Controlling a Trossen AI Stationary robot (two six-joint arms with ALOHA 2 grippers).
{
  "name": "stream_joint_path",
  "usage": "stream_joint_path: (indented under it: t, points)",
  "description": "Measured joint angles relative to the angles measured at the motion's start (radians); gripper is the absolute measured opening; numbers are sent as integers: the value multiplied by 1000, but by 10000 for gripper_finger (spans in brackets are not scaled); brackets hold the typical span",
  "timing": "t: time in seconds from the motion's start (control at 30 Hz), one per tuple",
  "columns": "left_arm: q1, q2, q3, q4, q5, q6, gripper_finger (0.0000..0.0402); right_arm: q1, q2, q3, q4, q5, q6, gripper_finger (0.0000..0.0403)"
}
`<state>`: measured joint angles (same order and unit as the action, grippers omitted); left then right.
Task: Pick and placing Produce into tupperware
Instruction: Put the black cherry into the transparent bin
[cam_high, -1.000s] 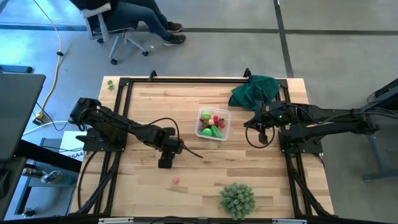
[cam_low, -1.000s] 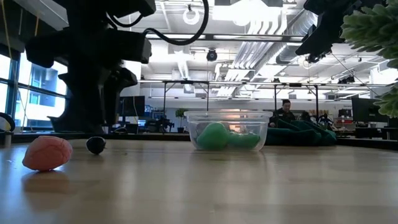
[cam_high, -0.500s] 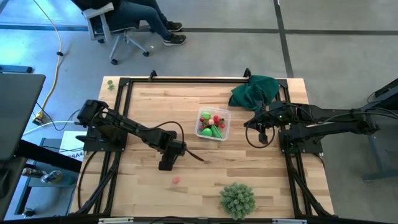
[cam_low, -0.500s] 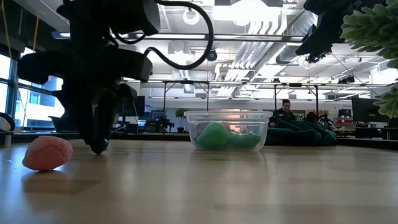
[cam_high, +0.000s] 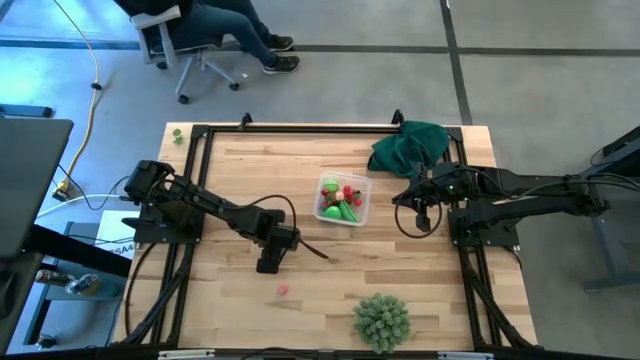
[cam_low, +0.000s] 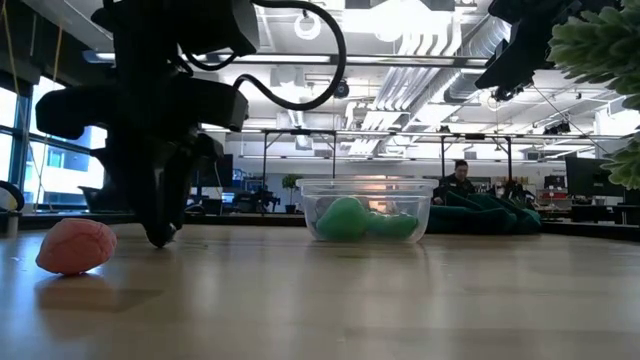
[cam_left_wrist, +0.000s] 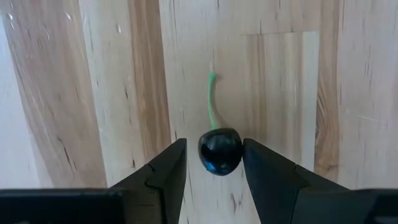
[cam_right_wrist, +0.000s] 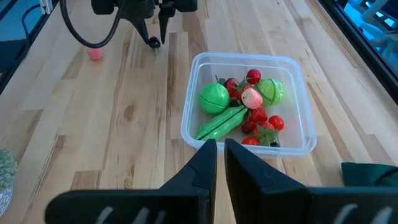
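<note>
A dark cherry (cam_left_wrist: 219, 151) with a green stem (cam_left_wrist: 212, 99) lies on the wooden table. My left gripper (cam_left_wrist: 214, 167) is open and down at the table top (cam_low: 160, 232), with one finger on each side of the cherry. The gripper hides the cherry in the high view (cam_high: 268, 262). The clear tupperware (cam_high: 342, 200) holds several red and green produce pieces (cam_right_wrist: 239, 109). My right gripper (cam_right_wrist: 221, 155) is shut and empty, and hovers right of the tupperware (cam_high: 418, 202). A pink-red piece (cam_high: 283, 290) lies loose toward the near edge. My left gripper points down with a finger on either side of the cherry's round body (cam_left_wrist: 205, 152), which rests on the table. A thin gap shows at one finger (cam_left_wrist: 171, 165). Whether the other finger (cam_left_wrist: 261, 165) touches it, I cannot tell.
A big pale-green spiky ball (cam_high: 381, 320) stands at the near edge. A dark green cloth (cam_high: 410, 145) lies at the far right corner. A black frame (cam_high: 300, 128) runs round the table. A person sits on a chair beyond the far edge (cam_high: 210, 25).
My left gripper has gone down to the table top and now stands over the dark cherry, which earlier lay in the open beside it. The cherry has stayed where it was. My right arm has kept still.
</note>
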<state>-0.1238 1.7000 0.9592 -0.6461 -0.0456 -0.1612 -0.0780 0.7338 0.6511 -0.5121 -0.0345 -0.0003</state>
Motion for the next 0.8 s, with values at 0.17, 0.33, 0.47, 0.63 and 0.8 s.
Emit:
stream_joint_path:
  t: [0.17,0.33,0.47,0.63,0.8]
  points:
    - [0,0,0,0,-8,0,147,0,0,0,0,0,0,24]
    - [0,26,1,-5,-7,0,147,0,0,0,0,0,0,24]
    - [0,52,3,4,1,1,147,0,0,0,0,0,0,24]
    - [0,54,5,13,3,3,147,0,0,0,-3,0,0,24]
    - [0,54,4,13,2,4,147,0,0,0,0,0,0,24]
